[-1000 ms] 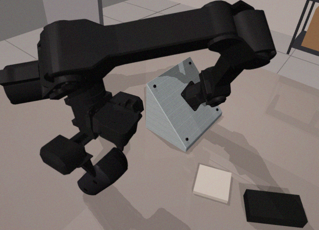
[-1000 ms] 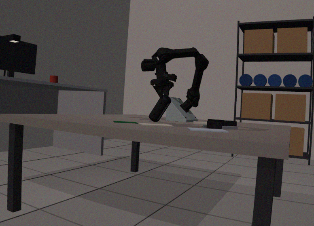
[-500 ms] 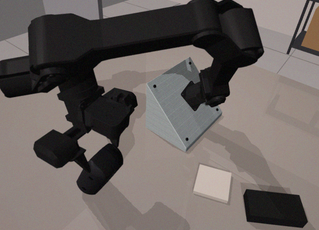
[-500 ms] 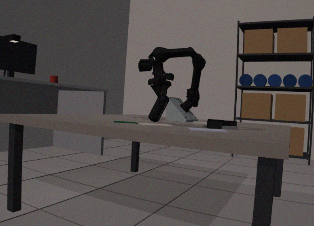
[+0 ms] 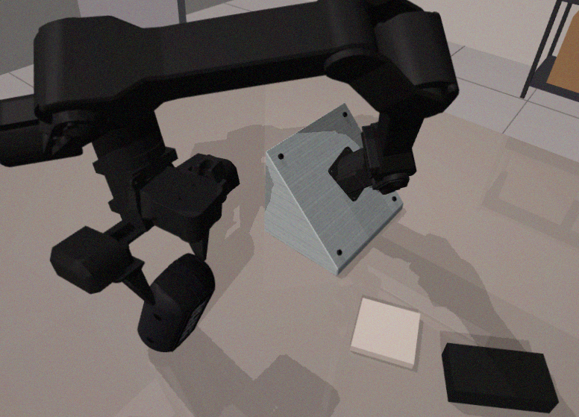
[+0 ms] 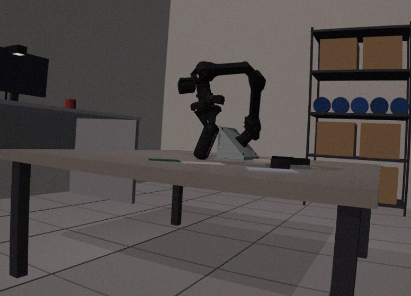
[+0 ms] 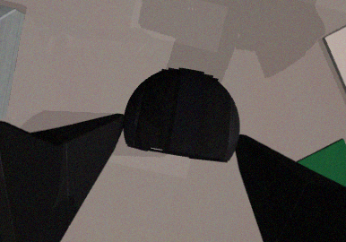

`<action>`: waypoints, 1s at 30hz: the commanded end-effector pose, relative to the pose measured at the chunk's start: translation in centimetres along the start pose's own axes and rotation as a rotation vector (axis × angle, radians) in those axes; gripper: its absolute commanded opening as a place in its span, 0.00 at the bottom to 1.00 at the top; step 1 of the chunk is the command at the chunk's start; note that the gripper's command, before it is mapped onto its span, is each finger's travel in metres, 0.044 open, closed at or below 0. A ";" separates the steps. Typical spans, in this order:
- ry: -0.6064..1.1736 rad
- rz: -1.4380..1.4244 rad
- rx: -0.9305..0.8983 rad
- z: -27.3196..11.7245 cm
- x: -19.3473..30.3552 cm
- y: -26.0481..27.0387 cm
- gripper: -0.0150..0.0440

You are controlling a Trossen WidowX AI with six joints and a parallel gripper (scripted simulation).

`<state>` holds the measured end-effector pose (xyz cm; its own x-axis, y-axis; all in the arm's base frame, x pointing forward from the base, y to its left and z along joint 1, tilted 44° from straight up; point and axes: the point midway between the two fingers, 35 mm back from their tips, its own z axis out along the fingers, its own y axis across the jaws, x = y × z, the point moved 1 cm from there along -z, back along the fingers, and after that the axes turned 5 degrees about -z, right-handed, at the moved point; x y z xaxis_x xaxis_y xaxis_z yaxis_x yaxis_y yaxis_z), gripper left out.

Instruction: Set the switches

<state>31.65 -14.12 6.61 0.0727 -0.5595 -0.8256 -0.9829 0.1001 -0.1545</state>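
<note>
The dark controller unit (image 5: 174, 312) (image 6: 205, 143) (image 7: 179, 108) is tilted steeply, with one end up. My gripper (image 5: 177, 280) (image 6: 209, 125) (image 7: 180, 131) is shut on it, with one fingertip on each side near its upper part. Its lower end is close above the bench; I cannot tell whether it touches. In the top view a narrow strip of its right-facing side shows fine pale marks, too oblique to read. The rounded end faces the wrist camera. The six switches and their settings cannot be made out in any view.
The arm's grey wedge mount (image 5: 309, 189) (image 6: 226, 146) (image 7: 8, 54) stands beside the unit. A pale square block (image 5: 386, 332) and a black box (image 5: 498, 378) (image 6: 280, 162) lie farther right. A green sheet (image 6: 164, 160) (image 7: 329, 163) and a pale sheet (image 6: 202, 163) lie on the bench.
</note>
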 end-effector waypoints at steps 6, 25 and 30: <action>0.006 -0.009 0.000 -0.2 0.9 0.0 0.82; 0.014 -0.009 0.003 -0.7 2.3 0.1 0.83; 0.029 -0.010 -0.005 -0.8 2.7 0.1 0.83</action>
<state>31.60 -15.99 5.25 0.0747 -0.5715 -0.8172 -0.9810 0.1050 -0.1631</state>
